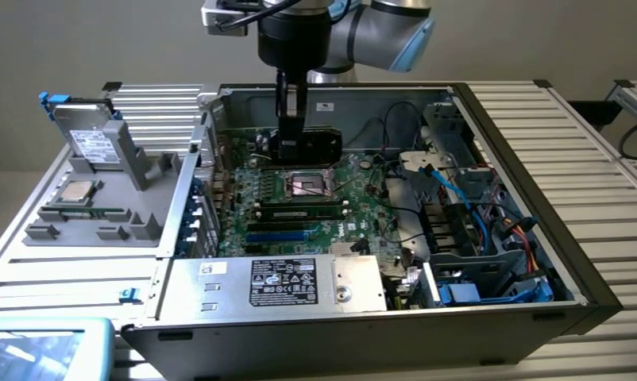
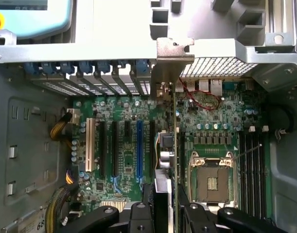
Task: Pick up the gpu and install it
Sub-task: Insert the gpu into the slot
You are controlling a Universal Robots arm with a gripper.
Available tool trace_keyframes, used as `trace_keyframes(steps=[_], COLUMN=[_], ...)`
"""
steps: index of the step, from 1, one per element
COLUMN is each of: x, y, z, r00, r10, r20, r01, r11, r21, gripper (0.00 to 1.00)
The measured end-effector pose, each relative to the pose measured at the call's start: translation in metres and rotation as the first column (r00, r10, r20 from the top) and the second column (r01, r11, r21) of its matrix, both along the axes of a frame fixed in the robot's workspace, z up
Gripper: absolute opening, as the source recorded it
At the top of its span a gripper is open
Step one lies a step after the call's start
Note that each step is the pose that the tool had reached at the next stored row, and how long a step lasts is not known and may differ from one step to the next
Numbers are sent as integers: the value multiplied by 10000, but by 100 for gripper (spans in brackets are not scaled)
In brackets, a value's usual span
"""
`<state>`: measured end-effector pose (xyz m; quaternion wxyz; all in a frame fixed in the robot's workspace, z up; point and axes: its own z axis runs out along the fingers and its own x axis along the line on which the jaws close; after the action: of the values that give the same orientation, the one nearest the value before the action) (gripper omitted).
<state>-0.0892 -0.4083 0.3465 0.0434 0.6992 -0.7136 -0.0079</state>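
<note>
One gpu [image 2: 170,141], green card with a silver end bracket [image 2: 174,56], stands on edge inside the open computer case [image 1: 530,238] over the motherboard [image 2: 119,145].

- Holder: the gripper [image 2: 165,214] is closed part-way on the card, one finger on each face.
- Position: the card edge runs alongside the row of expansion slots, just beside the blue slot [image 2: 138,145], between the slots and the empty processor socket [image 2: 212,182]. The bracket sits at the case's rear rail.
- Progress: pick-up is done and the card has been brought to the slot area. Whether it is seated I cannot tell; with the gripper clamped on it, installation looks unfinished.
- Exterior view adds: the gripper [image 1: 300,147] reaching down into the case with the card's dark face [image 1: 321,145] showing. To the exterior view's left, a grey holder [image 1: 117,226] on the counter [image 1: 584,119] carries a drive [image 1: 90,139], a processor chip [image 1: 78,190] and a memory stick [image 1: 86,213].
- Wrist view adds: the line-up of card against slots, and the bracket against the rear openings.
</note>
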Motion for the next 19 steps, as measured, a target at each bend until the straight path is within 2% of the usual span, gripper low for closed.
trace_keyframes(steps=[2,7,9,13,18,19], x=[-10,-13,-14,-21,-30,-31], y=[-11,-75,-108,-127,-138,-148], z=[-11,-48,-68,-132,-177,-184], r00=[10000,10000,10000,10000,10000,10000], r10=[1,-30,-49,-59,-58,-58], r20=[0,0,0,0,-3,-17], r01=[-1,30,49,59,58,59], r11=[10000,9994,9991,9992,9997,9997], r21=[38,336,411,389,256,244], gripper=[29,29,29,29,29,29])
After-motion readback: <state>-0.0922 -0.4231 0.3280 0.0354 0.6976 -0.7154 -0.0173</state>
